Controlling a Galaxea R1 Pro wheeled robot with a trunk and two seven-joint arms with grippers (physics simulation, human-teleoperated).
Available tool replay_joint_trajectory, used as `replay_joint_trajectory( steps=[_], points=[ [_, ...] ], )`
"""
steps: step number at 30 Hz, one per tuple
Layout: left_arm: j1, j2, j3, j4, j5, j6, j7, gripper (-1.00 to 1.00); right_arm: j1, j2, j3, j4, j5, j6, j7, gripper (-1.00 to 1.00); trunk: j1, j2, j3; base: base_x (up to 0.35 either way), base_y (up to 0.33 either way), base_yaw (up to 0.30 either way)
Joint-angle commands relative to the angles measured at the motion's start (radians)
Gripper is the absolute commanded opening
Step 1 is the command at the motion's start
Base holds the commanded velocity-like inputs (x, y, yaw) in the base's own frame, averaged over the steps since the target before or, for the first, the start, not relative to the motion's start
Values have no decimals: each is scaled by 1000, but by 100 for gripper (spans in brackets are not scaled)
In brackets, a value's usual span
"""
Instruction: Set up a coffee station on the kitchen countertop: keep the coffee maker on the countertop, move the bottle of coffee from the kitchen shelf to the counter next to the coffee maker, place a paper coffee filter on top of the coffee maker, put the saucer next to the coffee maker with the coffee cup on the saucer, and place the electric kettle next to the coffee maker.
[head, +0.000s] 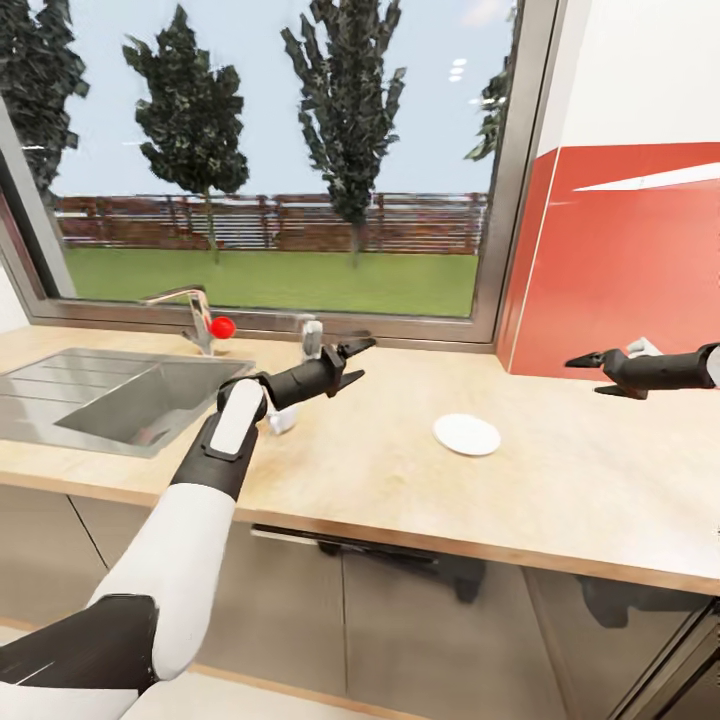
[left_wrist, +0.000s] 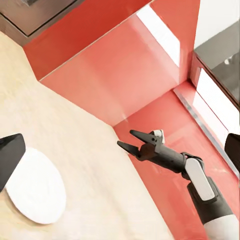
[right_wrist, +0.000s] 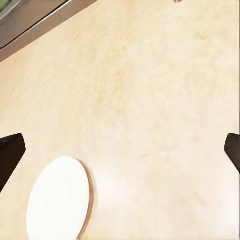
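1. The small round white saucer lies flat on the pale wood-grain worktop, on bare surface between the two arms; the left wrist view and the right wrist view show it too.
2. To its left, well apart, a steel sink is set into the worktop, with a chrome tap and a small red ball behind it under the window.
3. To its right, a glossy red wall panel rises from the worktop's back edge.
4. A small white cup stands left of the saucer, beside the left arm.
5. The left claw hangs above the worktop left of the saucer, its dark fingers spread apart, grasping nothing.
6. The right claw hovers before the red panel, right of the saucer, fingers likewise parted and empty; the left wrist view shows it too.
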Motion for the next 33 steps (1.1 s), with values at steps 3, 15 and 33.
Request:
replay_joint_trajectory(
  steps=[3,15,33],
  points=[
    [-1,-1,2,11,-2,6,-5,100,-1,0,-5,0,2,6,2,100,0,-1,-2,32,-53,-119],
    [-1,-1,1,15,-2,5,-5,100,0,0,-5,0,2,6,1,100,0,-1,-1,4,-7,-112],
    [-1,-1,4,14,-2,5,-6,100,1,0,-5,0,2,6,1,100,0,-1,3,20,-12,-96]
  ],
)
